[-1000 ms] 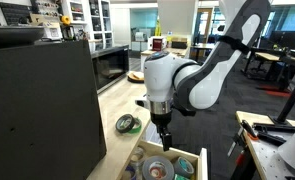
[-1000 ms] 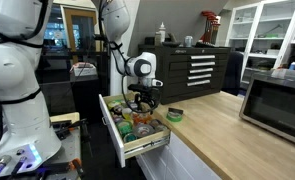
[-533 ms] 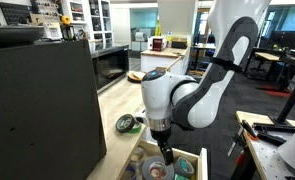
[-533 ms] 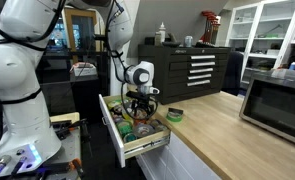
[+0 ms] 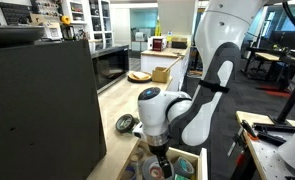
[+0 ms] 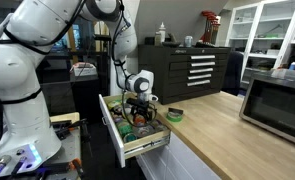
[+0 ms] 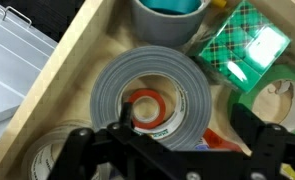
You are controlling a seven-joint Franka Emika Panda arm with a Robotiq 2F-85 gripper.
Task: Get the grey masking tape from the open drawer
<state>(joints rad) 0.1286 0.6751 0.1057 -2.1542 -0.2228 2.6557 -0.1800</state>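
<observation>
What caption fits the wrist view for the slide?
Wrist view: open pincer poised over the grey masking tape in the open drawer, beside a green-patterned pack.

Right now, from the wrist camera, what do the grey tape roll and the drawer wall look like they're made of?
The grey masking tape: dull, matte grey wound layers, likely paper or cloth backed; its inner core looks pale, probably cardboard. The open drawer: pale light wood with a matte look and faint grain along its wall, possibly plywood.
</observation>
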